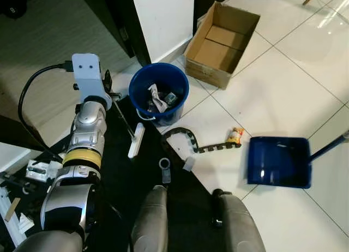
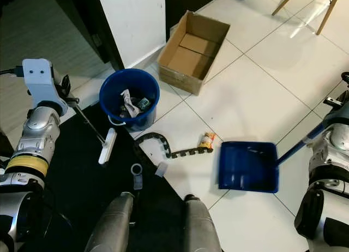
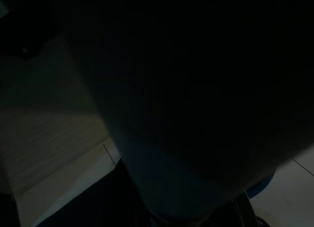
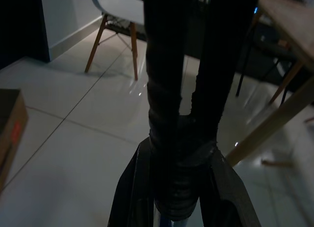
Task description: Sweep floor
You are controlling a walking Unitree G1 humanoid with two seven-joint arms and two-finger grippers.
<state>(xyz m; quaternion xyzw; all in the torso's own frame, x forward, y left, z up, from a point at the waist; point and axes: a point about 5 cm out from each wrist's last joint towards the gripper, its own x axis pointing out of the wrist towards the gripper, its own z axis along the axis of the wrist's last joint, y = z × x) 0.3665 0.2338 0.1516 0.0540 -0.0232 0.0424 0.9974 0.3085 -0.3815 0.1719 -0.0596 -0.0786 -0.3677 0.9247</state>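
A blue dustpan (image 1: 279, 162) lies flat on the white tiles, and its blue handle (image 2: 300, 145) runs up to my right arm. My right gripper (image 4: 181, 133) is shut on that dark-wrapped handle. A thin broom stick (image 1: 122, 114) slants from my left gripper (image 1: 108, 87) down to a white brush head (image 1: 136, 140) on the dark mat. The left gripper looks shut on the stick. Litter lies between brush and pan: a black segmented chain (image 1: 191, 140), a yellow-red wrapper (image 1: 235, 135), a grey ring piece (image 1: 164, 170) and a small white scrap (image 1: 188, 163). The left wrist view is nearly black.
A blue bucket (image 1: 180, 85) with rubbish in it stands beside the brush, against a white wall corner (image 1: 163, 23). An open cardboard box (image 1: 221, 42) lies behind it. My legs (image 1: 191, 225) are at the bottom. Chair legs (image 2: 316, 6) stand at far right.
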